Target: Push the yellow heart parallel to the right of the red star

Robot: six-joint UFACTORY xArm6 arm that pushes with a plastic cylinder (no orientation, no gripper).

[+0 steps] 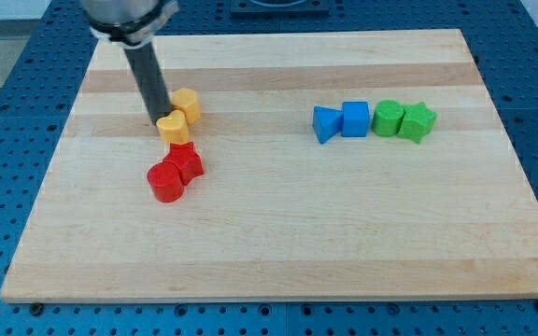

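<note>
My tip (156,124) (a bare rod, no jaws to open or close) touches the yellow heart (173,128) on its left, the heart sitting just above the red star (187,161), so rightward-and-down is the push.

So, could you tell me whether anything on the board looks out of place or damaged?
Nothing stands out. The blocks sit upright and whole: two yellow and two red clustered at the view's left, a tidy blue-and-green row at the right. My tip touches the yellow heart's left side.
</note>
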